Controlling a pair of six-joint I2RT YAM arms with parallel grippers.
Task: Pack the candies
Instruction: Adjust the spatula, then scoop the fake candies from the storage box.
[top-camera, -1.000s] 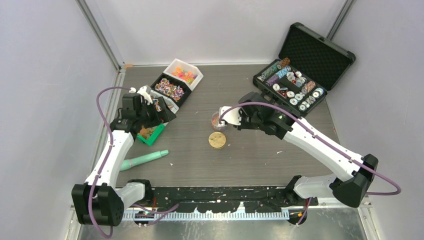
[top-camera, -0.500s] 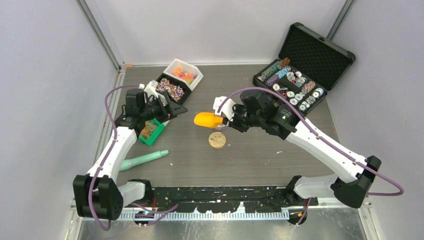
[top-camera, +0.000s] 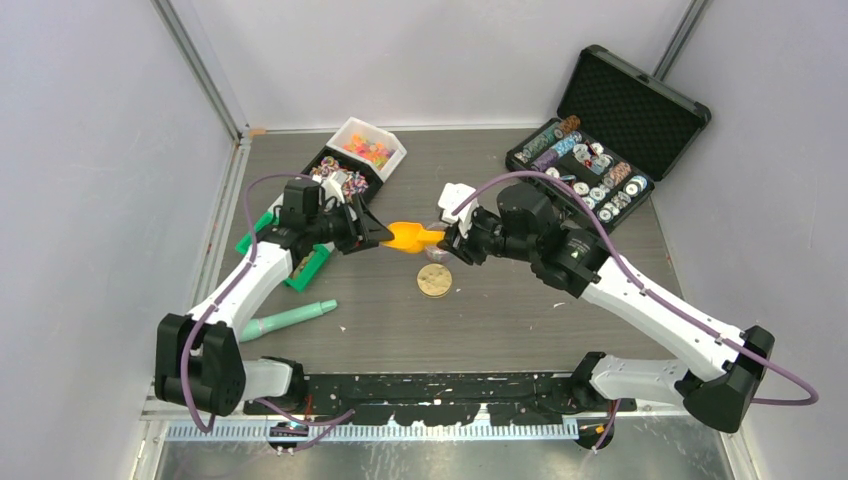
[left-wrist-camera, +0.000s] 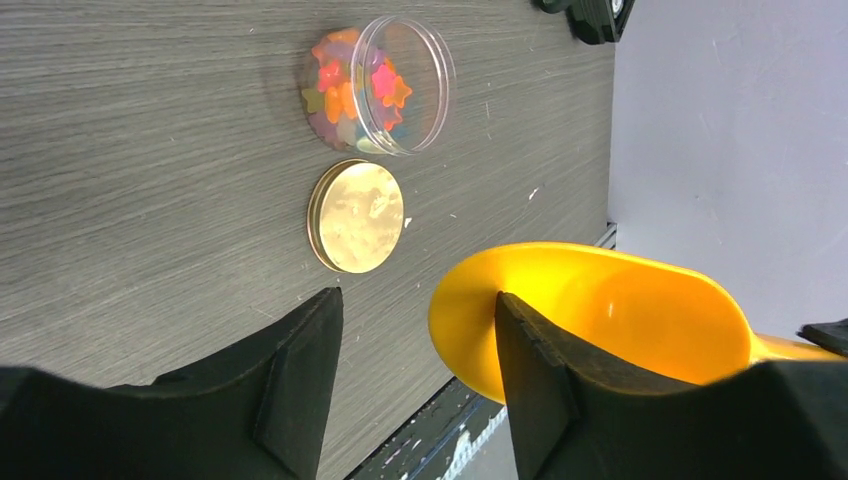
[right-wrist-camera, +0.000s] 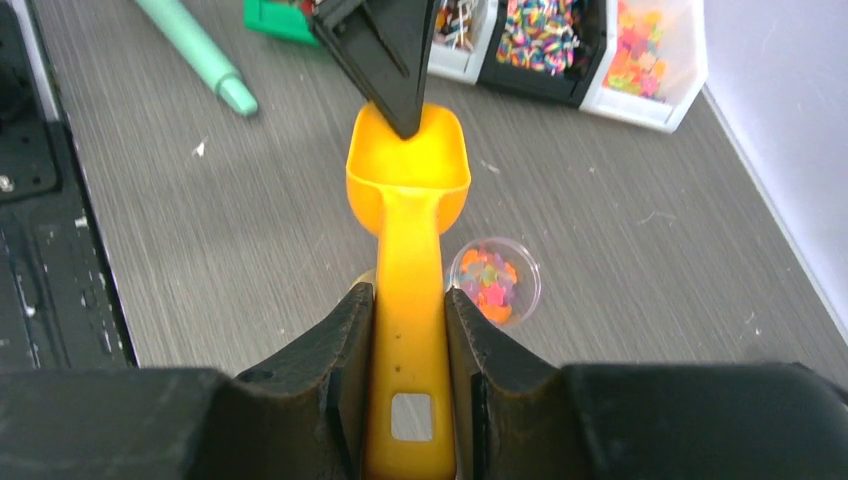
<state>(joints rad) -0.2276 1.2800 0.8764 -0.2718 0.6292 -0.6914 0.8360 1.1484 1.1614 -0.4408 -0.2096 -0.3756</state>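
My right gripper (right-wrist-camera: 408, 290) is shut on the handle of the orange scoop (right-wrist-camera: 408, 170), holding it above the table with the bowl pointing at the left arm. My left gripper (left-wrist-camera: 418, 295) is open at the scoop's bowl (left-wrist-camera: 600, 320); one finger (left-wrist-camera: 545, 380) lies against the rim and the other stands clear of it. No candies show in the bowl. A small clear cup (left-wrist-camera: 375, 85) with star-shaped candies stands on the table below the scoop, beside a flat gold disc (left-wrist-camera: 357, 217). From above, the two grippers (top-camera: 378, 238) (top-camera: 447, 240) meet at the scoop (top-camera: 408, 237).
Bins of candies stand at the back left: a white bin (top-camera: 367, 147), a black one (top-camera: 338, 178) and a green one (top-camera: 300, 265). A mint-green tool (top-camera: 290, 318) lies at the front left. An open black case (top-camera: 585, 170) of poker chips sits at the back right.
The left arm swung right from the green bin to the scoop, its jaws narrowing. The right arm lifted the scoop away from the cup and carried it left to meet it.
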